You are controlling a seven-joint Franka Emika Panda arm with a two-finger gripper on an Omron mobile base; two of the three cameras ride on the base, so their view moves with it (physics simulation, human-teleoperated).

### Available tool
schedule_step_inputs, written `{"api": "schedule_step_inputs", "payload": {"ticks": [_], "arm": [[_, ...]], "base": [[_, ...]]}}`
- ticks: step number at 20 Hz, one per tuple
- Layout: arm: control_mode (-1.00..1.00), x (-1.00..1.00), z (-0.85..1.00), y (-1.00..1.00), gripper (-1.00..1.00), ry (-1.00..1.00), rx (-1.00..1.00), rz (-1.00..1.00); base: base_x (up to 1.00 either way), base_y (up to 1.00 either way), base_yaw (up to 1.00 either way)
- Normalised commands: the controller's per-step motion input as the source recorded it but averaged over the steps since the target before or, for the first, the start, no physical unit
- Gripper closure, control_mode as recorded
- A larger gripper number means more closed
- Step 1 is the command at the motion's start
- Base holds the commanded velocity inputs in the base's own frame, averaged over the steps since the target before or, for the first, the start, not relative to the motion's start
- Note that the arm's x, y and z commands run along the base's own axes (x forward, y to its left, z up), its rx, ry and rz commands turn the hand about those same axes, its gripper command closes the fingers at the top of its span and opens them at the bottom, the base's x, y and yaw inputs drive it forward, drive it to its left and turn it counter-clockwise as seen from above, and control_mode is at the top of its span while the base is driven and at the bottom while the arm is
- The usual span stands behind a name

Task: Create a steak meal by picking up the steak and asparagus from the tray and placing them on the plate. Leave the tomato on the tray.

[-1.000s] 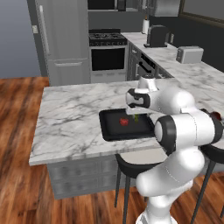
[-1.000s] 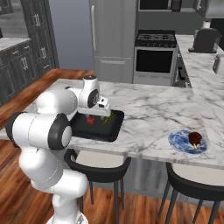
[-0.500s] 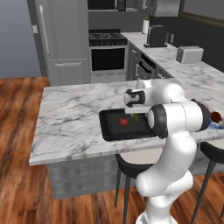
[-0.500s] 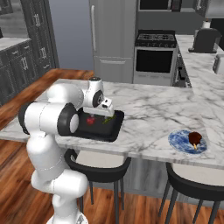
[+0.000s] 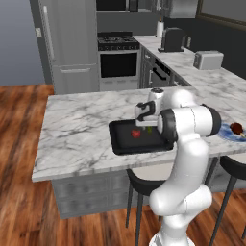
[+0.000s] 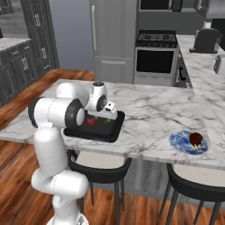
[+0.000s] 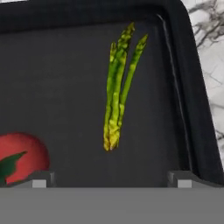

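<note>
Tool (image 7: pixel 109 177) hangs over flat square black tray (image 5: pixel 120 144), fingers spread wide, nothing between them. Thin green-yellow asparagus stalks (image 7: pixel 117 89) lie on tray floor just ahead of tool, near tray's rim. Bright red round tomato (image 7: pixel 19 156) sits beside asparagus, apart from it. Dark reddish-brown steak (image 6: pixel 195 139) rests on round blue-white mottled plate (image 6: pixel 180 141), well right of tray on white marble counter (image 6: pixel 154 110).

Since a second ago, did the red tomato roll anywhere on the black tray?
No. In the left base view the tomato sits at the same spot inside the tray, left of the asparagus, as it did before.
</note>
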Motion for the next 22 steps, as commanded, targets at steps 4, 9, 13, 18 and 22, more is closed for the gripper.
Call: {"api": "schedule_step_inputs", "payload": {"ticks": [4, 9, 13, 18, 22], "arm": [[-1.0, 0.45, -0.27, -0.03, -1.0, -0.02, 0.0, -0.01], [-1.0, 0.46, -0.29, -0.07, -1.0, -0.02, 0.01, 0.0], [-1.0, 0.44, -0.29, -0.03, -1.0, -0.02, 0.0, 0.0], [-1.0, 0.3, -0.39, -0.01, -1.0, -0.03, 0.0, 0.0], [-1.0, 0.14, -0.5, 0.0, -1.0, -0.04, 0.0, 0.0]], "base": [[0.0, 0.0, 0.0], [0.0, 0.0, 0.0], [0.0, 0.0, 0.0], [0.0, 0.0, 0.0], [0.0, 0.0, 0.0]]}}
